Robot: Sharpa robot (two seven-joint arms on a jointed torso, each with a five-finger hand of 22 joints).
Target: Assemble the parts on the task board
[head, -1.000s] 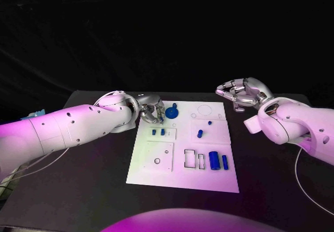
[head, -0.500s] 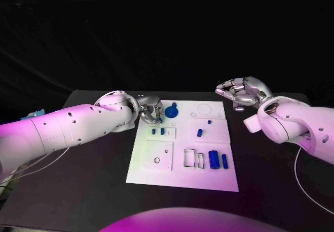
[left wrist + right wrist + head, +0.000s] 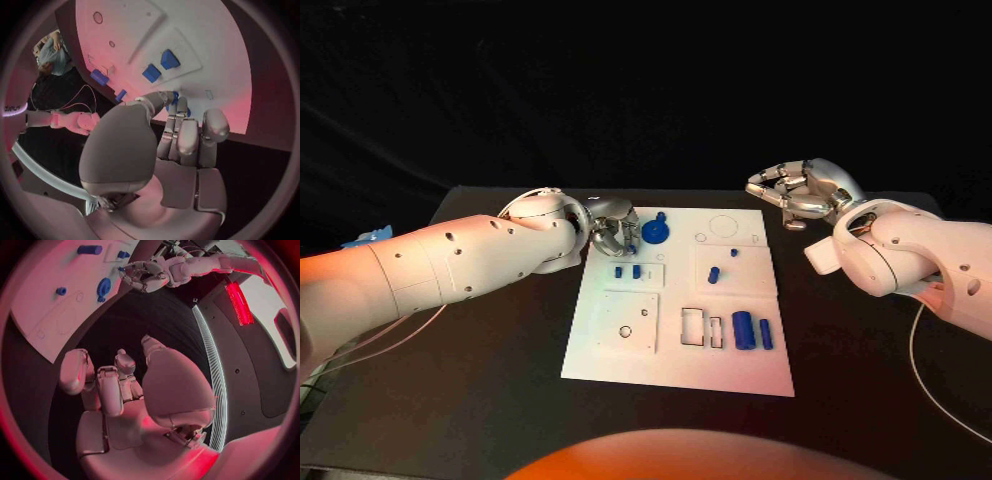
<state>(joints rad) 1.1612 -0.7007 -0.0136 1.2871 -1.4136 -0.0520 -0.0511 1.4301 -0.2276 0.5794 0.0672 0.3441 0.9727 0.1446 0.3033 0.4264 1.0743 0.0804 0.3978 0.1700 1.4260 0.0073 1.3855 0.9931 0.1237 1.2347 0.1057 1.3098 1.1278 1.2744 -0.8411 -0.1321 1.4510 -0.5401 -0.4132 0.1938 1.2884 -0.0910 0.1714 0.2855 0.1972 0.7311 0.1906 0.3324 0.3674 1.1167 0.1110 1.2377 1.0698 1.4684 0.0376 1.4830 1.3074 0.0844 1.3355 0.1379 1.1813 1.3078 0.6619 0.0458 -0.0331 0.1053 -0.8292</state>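
Fingers curled in on both: silver left hand [image 3: 610,229] over white plastic task board's [image 3: 678,345] far-left corner, beside round blue part [image 3: 655,235]; whether it holds anything, can't tell. Silver right hand [image 3: 799,192] holds nothing, off the board.

Blue parts [image 3: 744,330] lie on the white task board [image 3: 678,372], on a black bench [image 3: 473,400], beside silver hands [image 3: 798,193].
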